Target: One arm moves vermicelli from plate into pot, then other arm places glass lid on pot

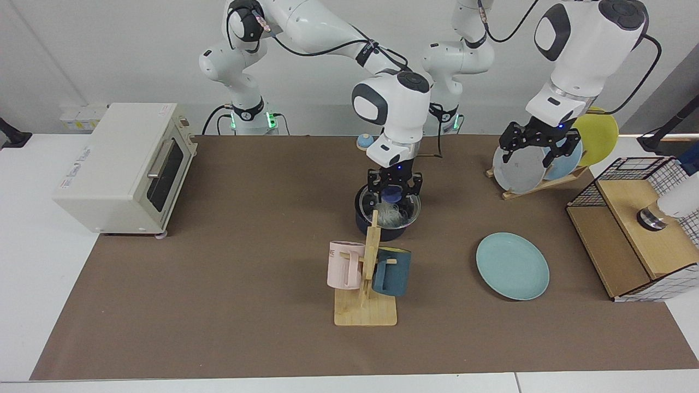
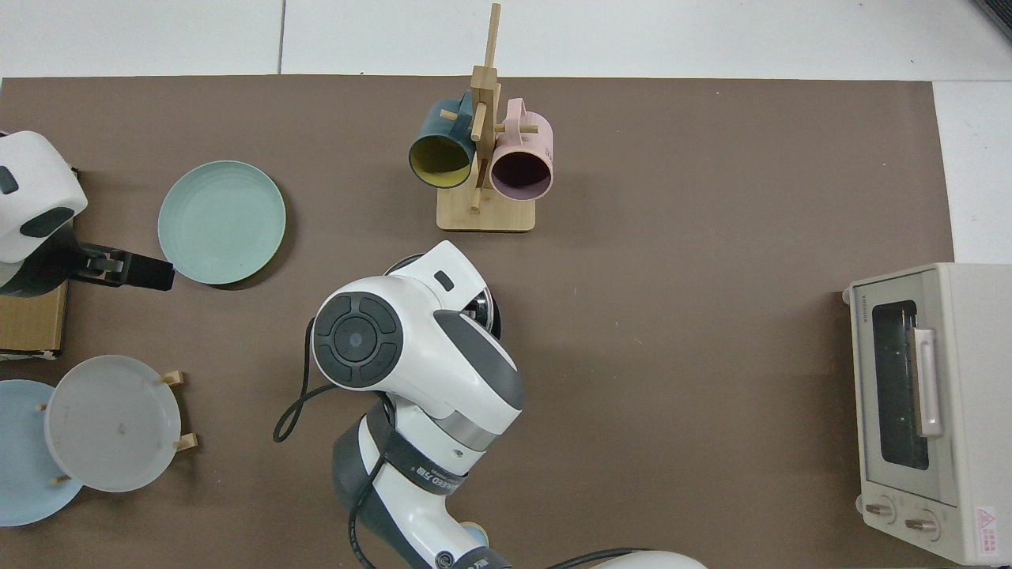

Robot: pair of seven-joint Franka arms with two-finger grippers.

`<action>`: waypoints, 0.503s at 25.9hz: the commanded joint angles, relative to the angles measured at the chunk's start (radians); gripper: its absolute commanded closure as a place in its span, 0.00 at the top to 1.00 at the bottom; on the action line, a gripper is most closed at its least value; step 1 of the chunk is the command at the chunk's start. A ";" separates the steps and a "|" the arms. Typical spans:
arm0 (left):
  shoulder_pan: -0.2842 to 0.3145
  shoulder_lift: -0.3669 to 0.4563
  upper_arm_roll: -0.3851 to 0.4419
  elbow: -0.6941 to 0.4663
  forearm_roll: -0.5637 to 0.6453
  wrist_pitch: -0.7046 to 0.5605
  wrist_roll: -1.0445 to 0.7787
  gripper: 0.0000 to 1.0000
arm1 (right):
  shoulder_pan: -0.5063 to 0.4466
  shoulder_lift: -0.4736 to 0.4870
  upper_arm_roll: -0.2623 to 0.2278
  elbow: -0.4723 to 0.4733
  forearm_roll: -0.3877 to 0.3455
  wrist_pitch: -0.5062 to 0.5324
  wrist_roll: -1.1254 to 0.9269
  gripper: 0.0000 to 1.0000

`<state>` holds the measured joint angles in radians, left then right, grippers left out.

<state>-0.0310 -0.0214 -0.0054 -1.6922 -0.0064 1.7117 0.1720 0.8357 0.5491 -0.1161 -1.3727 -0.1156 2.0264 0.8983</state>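
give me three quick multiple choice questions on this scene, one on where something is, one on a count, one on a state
1. Where is the vermicelli?
A. on the teal plate
B. in the pot
C. in the toaster oven

2. How many mugs hang on the wooden mug stand?
A. one
B. two
C. four

3. What is the right gripper doing?
A. gripping the glass lid by its knob over the pot
B. hanging open above the toaster oven
C. lifting the teal plate

Answers:
1 B, the white strands lie inside the pot, and the teal plate is bare.
2 B, a pink mug and a navy mug.
3 A, it is shut on the blue knob of the glass lid at the pot's rim; the left gripper waits open by the plate rack.
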 commanded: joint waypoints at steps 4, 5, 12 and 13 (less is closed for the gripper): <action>0.019 -0.023 -0.015 -0.015 -0.020 -0.021 0.006 1.00 | 0.003 -0.055 -0.002 -0.112 -0.024 0.051 0.014 0.00; 0.019 -0.023 -0.015 -0.015 -0.020 -0.021 0.006 1.00 | 0.003 -0.058 -0.002 -0.121 -0.024 0.052 0.013 0.00; 0.008 -0.025 -0.015 -0.015 -0.020 -0.030 0.004 1.00 | 0.005 -0.070 -0.002 -0.143 -0.025 0.058 0.016 0.00; 0.006 -0.025 -0.015 -0.015 -0.020 -0.032 0.004 1.00 | 0.005 -0.070 -0.002 -0.143 -0.025 0.058 0.021 0.00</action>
<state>-0.0310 -0.0233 -0.0100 -1.6922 -0.0064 1.6965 0.1719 0.8375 0.5226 -0.1163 -1.4542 -0.1173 2.0542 0.8983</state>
